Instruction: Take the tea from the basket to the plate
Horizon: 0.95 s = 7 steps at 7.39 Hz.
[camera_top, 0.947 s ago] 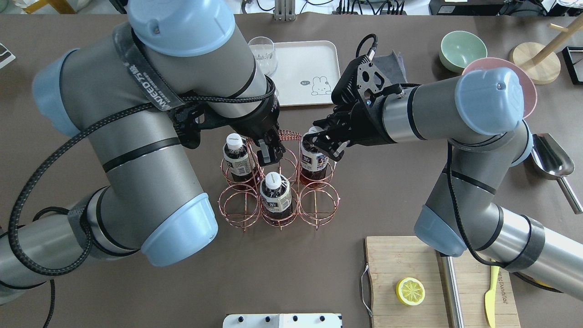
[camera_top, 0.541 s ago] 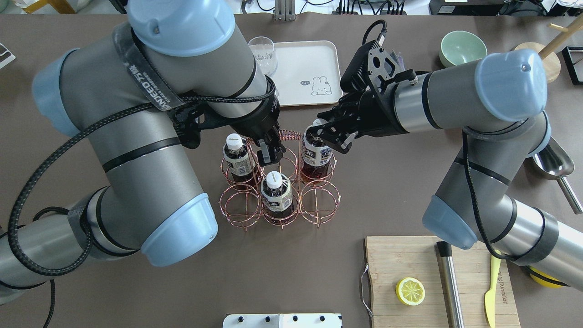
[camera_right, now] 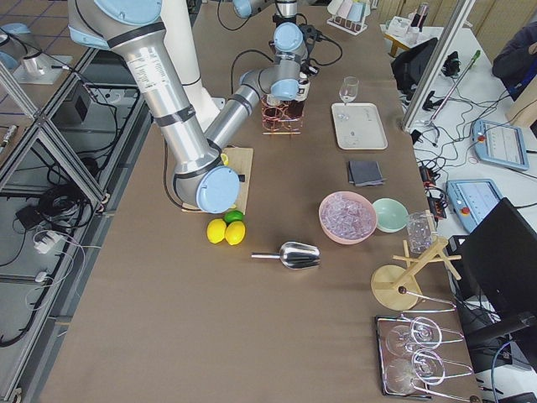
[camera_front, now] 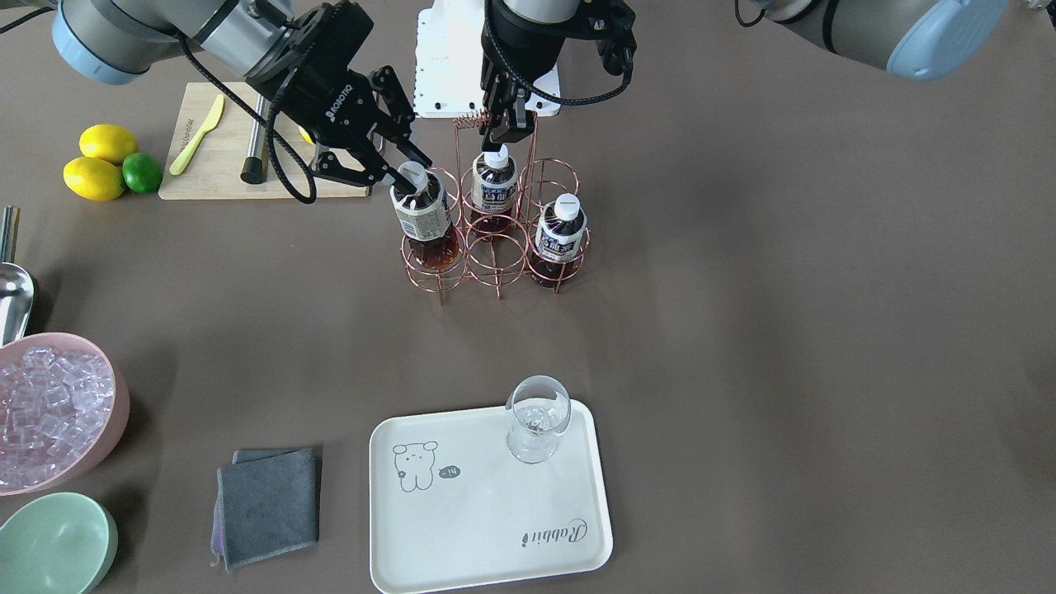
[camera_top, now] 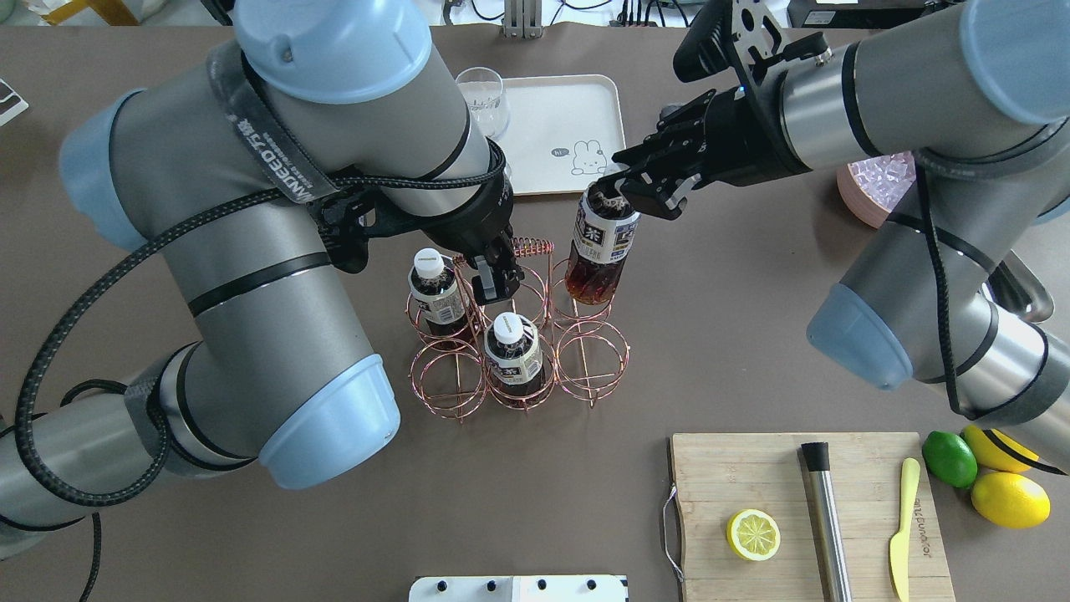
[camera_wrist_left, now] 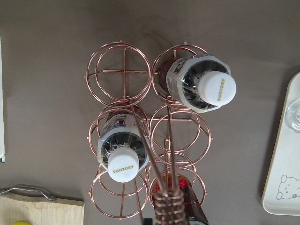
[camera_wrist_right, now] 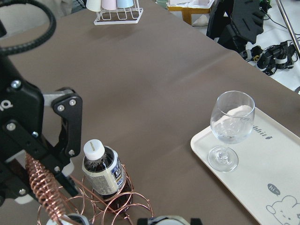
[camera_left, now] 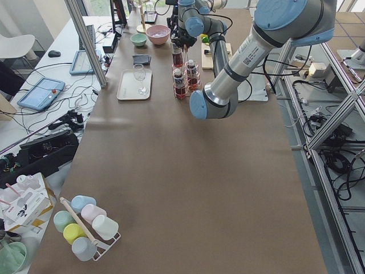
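My right gripper (camera_top: 617, 191) (camera_front: 410, 175) is shut on the white cap and neck of one tea bottle (camera_top: 598, 251) (camera_front: 422, 221). It holds the bottle tilted and lifted, with the base about level with the top of the back right ring of the copper wire basket (camera_wrist_left: 124, 71). Two more tea bottles (camera_top: 433, 288) (camera_top: 512, 351) stand in the basket. My left gripper (camera_top: 495, 284) (camera_front: 505, 132) is shut on the basket's coiled handle (camera_top: 531, 248). The cream plate (camera_top: 577, 109) (camera_front: 495, 511) lies beyond the basket and carries a wine glass (camera_top: 483, 96).
A cutting board (camera_top: 736, 477) with a lemon half, a metal muddler and a yellow knife lies at the front right. Lemons and a lime (camera_top: 948, 458) sit beside it. A pink bowl of ice (camera_front: 49, 404), a green bowl (camera_front: 54, 544), a grey cloth (camera_front: 268, 503) and a scoop (camera_front: 12, 289) are on my right.
My right gripper has risen and moved toward the plate, lifting its tea bottle up out of the basket ring. My left gripper has stayed on the handle.
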Available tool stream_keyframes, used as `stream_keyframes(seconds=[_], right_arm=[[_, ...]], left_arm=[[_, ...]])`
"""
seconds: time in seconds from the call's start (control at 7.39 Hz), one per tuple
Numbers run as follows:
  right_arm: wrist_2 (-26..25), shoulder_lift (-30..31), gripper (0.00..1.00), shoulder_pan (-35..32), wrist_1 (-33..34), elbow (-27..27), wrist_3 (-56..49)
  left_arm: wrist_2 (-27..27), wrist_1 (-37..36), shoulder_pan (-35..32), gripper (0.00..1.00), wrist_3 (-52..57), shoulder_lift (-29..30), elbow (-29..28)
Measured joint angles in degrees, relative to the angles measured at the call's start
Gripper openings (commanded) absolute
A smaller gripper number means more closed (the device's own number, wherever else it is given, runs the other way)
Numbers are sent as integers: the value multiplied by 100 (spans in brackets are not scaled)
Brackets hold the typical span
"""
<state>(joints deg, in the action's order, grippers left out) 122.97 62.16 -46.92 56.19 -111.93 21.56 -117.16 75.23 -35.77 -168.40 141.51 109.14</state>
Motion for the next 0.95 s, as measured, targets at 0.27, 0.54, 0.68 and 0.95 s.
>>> stream_keyframes(seconds=[0.27, 0.54, 0.68, 0.95], right_arm=[[316, -277, 0, -378, 381, 6, 2], [442, -562, 0, -766, 800, 109, -36], [457, -708, 0, -968, 901, 287, -34], [460, -1126, 0, -1286, 963, 1011, -15]], left_arm=[[0, 0, 0, 0, 0, 0, -5], [0, 0, 0, 0, 0, 0, -10], [0, 0, 0, 0, 0, 0, -10], [1, 0, 0, 0, -3, 0, -14]])
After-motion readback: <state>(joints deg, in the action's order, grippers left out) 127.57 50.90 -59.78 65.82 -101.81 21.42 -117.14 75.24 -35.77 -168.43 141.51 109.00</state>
